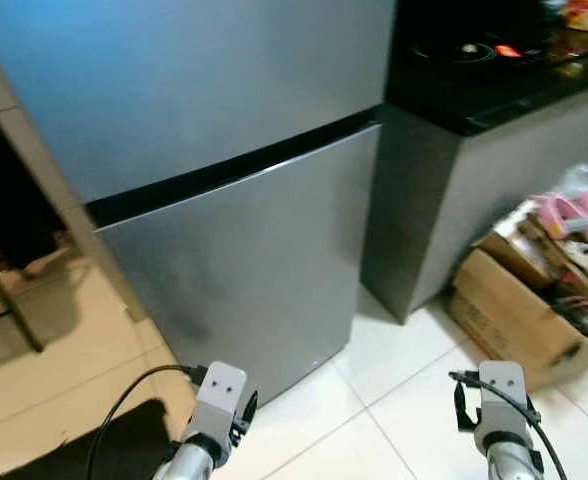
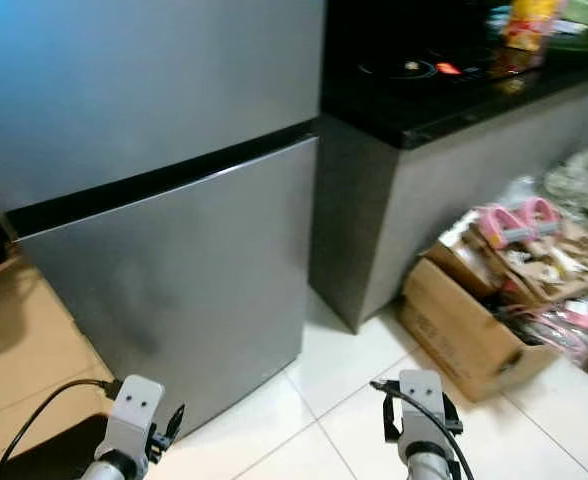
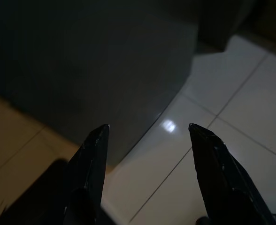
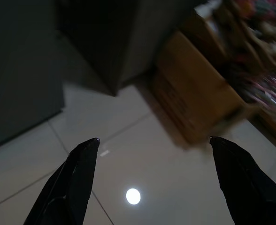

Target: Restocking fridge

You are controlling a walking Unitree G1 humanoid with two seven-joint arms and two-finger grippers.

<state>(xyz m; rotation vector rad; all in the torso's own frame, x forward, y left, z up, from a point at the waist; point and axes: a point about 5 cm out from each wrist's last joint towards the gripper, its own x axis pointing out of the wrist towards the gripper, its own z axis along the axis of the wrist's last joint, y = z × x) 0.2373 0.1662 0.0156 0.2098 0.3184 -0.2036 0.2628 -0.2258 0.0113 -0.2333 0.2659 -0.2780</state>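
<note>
A tall silver fridge [image 1: 224,150] stands straight ahead with both doors shut; a dark seam [image 1: 234,165] divides the upper door from the lower one [image 1: 249,265]. Both arms hang low in front of it, their wrists showing at the bottom of the head views. My left gripper [image 3: 148,127] is open over the white floor tiles by the fridge's lower corner [image 3: 128,93], holding nothing. My right gripper [image 4: 154,139] is open too, empty, above bare tiles near the cardboard box [image 4: 194,93].
A grey counter [image 1: 464,170] with a black top [image 1: 494,80] adjoins the fridge on the right. An open cardboard box [image 1: 519,300] full of clutter, with pink items [image 1: 574,210], sits on the floor at the right. A dark opening and beige tiled floor [image 1: 34,330] lie to the left.
</note>
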